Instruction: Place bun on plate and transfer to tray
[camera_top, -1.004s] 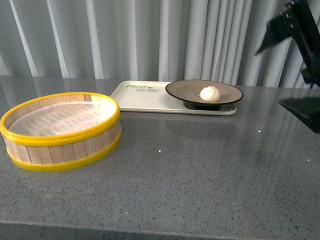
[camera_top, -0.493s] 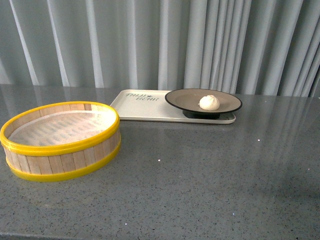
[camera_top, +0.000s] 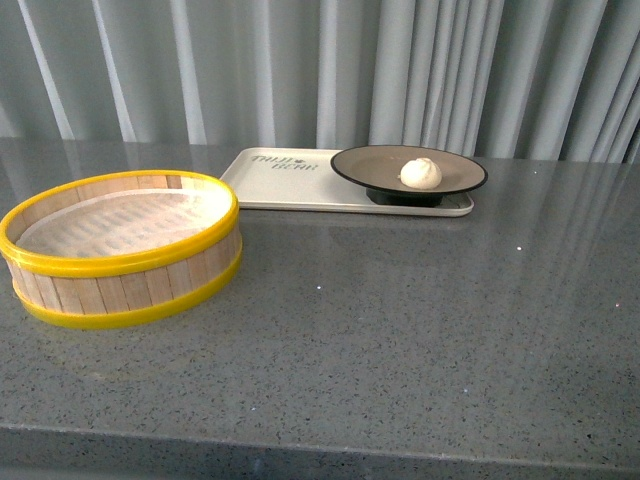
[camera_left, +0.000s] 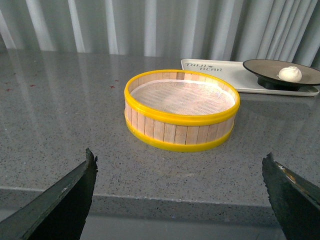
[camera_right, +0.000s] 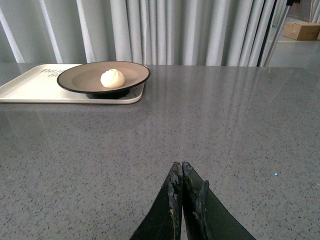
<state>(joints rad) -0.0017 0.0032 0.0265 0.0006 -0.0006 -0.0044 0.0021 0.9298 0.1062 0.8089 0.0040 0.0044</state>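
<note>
Grey counter (camera_top: 400, 330): bun (camera_top: 420, 173) on plate (camera_top: 365, 168), apparently on tray (camera_top: 290, 185).

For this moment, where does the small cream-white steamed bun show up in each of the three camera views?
Front view: the small cream-white steamed bun sits right of centre, far back, on the round black-rimmed plate.
Left wrist view: bun at the upper right edge, beyond the yellow-rimmed wooden steamer.
Right wrist view: bun upper left, on the plate.
Shared landmark: the cream-white rectangular tray under the plate.
</note>
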